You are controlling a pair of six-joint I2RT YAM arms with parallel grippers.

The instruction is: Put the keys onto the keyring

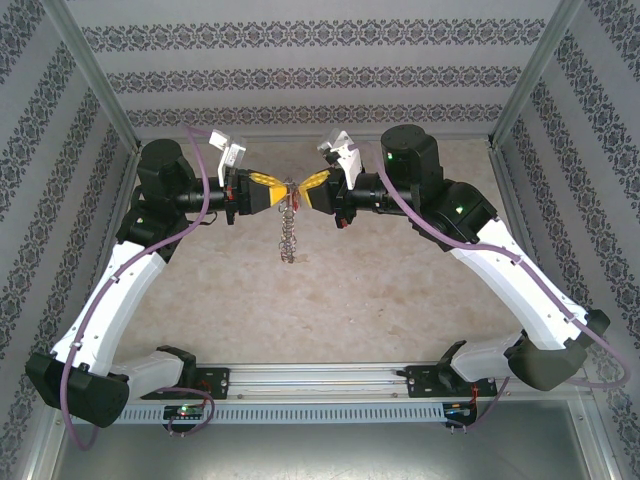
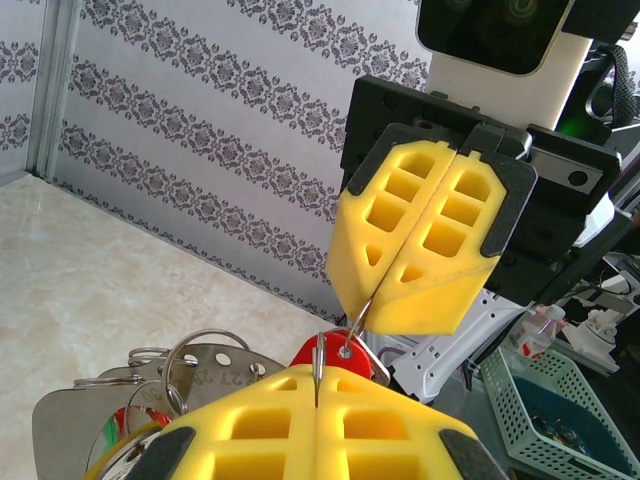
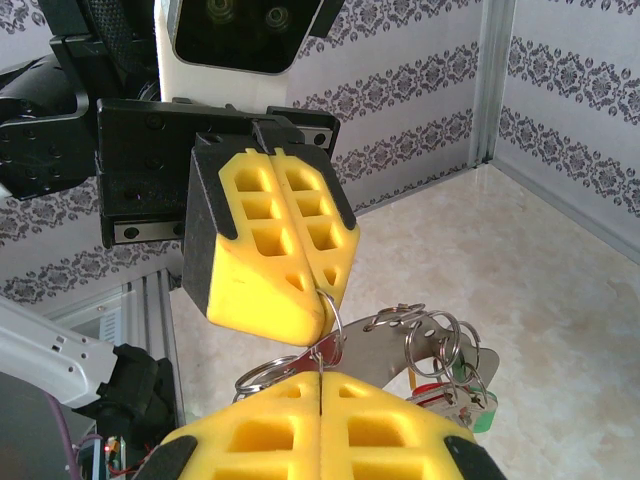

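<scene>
My two grippers meet tip to tip above the middle of the table, left gripper [image 1: 280,189] and right gripper [image 1: 301,189], both shut. The keyring [image 1: 288,232] hangs limp below them. In the wrist views it is a curved grey metal plate [image 3: 400,345] carrying several small split rings. A red key [image 2: 340,352] sits at the meeting point, with a thin ring through its hole. My left gripper [image 2: 318,385] pinches a thin metal ring, and my right gripper [image 3: 320,378] pinches one too. Red and green keys [image 3: 455,402] hang on rings at the plate's far end.
Patterned walls and aluminium posts [image 1: 95,75] box in the table on three sides. A rail [image 1: 320,380] with both arm bases runs along the near edge. A green mesh basket [image 2: 545,395] stands beyond the table, behind the right arm.
</scene>
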